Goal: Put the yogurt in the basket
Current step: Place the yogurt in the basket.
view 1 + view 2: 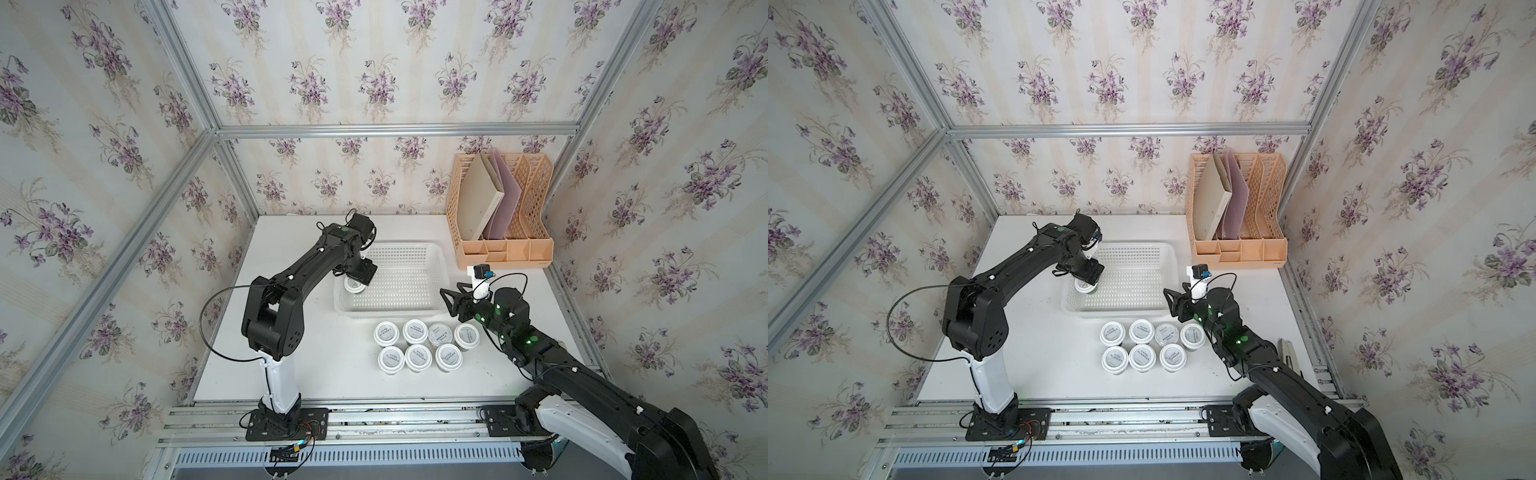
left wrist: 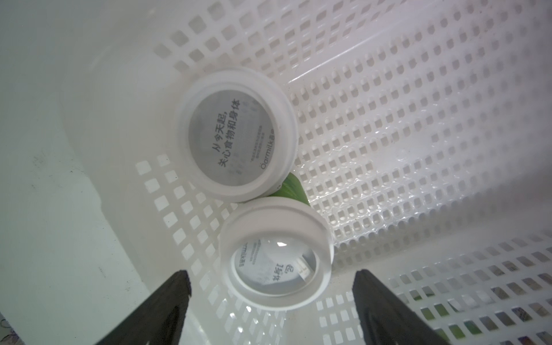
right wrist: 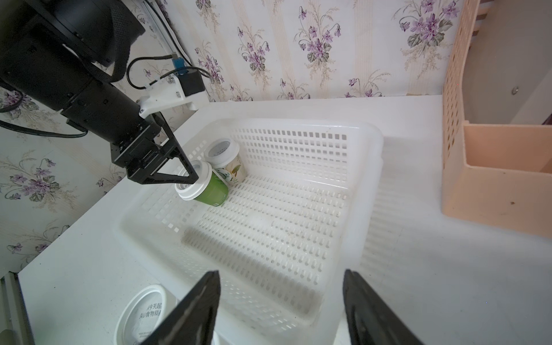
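1. Yogurt cups point(image 1: 417, 357): seven stand clustered on the bench point(image 1: 316, 365), just in front of the white perforated basket point(image 1: 399, 286).
2. Two more are inside, by the basket's left wall: an upright cup point(image 2: 239, 134) and a tilted cup point(image 2: 276, 254) touching it.
3. The left pincer point(image 2: 271, 274) hangs over the tilted cup, spread wide and clear of it.
4. The right pincer point(image 3: 280, 274) hovers near the basket, wide and empty.
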`<state>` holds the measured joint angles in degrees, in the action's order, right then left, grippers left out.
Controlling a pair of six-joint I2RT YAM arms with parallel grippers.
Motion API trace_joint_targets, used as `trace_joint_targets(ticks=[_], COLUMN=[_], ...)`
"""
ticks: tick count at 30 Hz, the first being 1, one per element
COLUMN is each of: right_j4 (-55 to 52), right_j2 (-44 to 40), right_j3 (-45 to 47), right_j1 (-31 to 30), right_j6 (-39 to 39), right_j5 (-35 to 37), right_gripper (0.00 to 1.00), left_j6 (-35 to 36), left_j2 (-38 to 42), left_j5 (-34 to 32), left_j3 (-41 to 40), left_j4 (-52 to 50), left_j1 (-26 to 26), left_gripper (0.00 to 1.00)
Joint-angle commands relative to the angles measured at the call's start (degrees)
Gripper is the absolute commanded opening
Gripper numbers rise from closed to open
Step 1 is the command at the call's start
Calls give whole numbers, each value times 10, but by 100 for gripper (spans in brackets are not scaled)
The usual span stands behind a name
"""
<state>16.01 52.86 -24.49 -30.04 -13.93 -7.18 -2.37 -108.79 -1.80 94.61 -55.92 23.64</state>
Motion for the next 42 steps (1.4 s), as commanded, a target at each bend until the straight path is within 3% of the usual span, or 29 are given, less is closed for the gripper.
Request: trace_joint_targets(ticks=[1,19,29,42], right_j4=[6,6,6,6], right_j2=[0,-5,-5,-6], right_j3=[-5,-3,-2,-3], right_j1=[0,-1,-1,-1], right_j6=[1,1,0,0], right_j5=[-4,-3,-3,-3], right_gripper=[70,70,70,70], left_j6=[-2,-19,-4,-2], left_j2=[17,50,47,21], left_j5=[-10,-23,-49,-34], left_j3=[9,-79,-87,-85], left_j4=[-14,33,77,91], left_j1=[2,26,25,25], left_gripper=[90,90,93,87])
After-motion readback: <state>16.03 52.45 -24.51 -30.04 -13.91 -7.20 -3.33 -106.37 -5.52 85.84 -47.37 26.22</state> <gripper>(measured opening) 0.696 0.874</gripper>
